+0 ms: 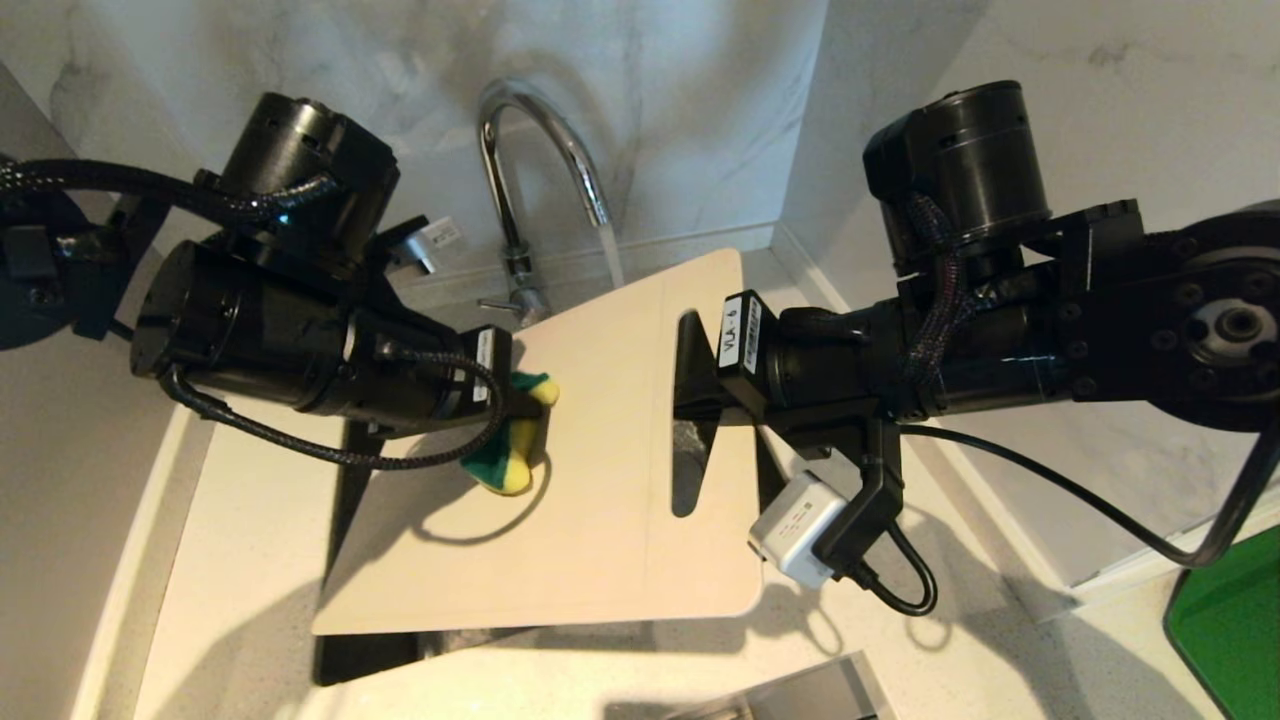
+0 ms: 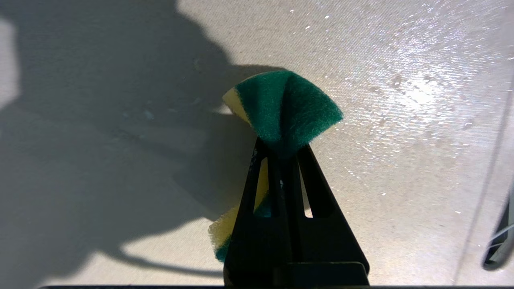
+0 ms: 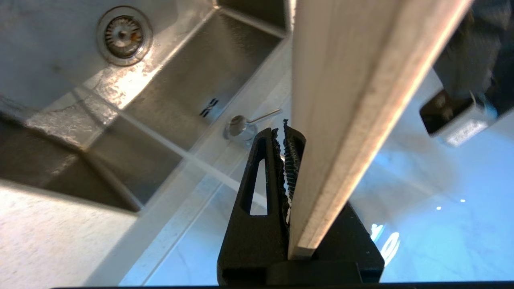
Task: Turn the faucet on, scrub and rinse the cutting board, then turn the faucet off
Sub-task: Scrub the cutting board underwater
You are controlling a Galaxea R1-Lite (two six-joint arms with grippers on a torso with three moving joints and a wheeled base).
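Head view: the board (image 1: 600, 450) hangs tilted over the sink, its slot side clamped by the right gripper (image 1: 700, 395). The faucet (image 1: 530, 170) stands behind it, running — the stream falls past the board's far edge. The left gripper (image 1: 525, 415) pinches a sponge (image 1: 515, 450) against the board's face.

Left wrist view: the left gripper (image 2: 281, 160) has its jaws pressed together on the folded sponge (image 2: 285, 108), green side up, against the wet, glistening board (image 2: 401, 120).

Right wrist view: the right gripper (image 3: 286, 136) nips the board (image 3: 353, 100) edge-on between its ribbed pads — the sink (image 3: 168, 96) and its drain (image 3: 123, 35) lie beyond, the stream crossing them.
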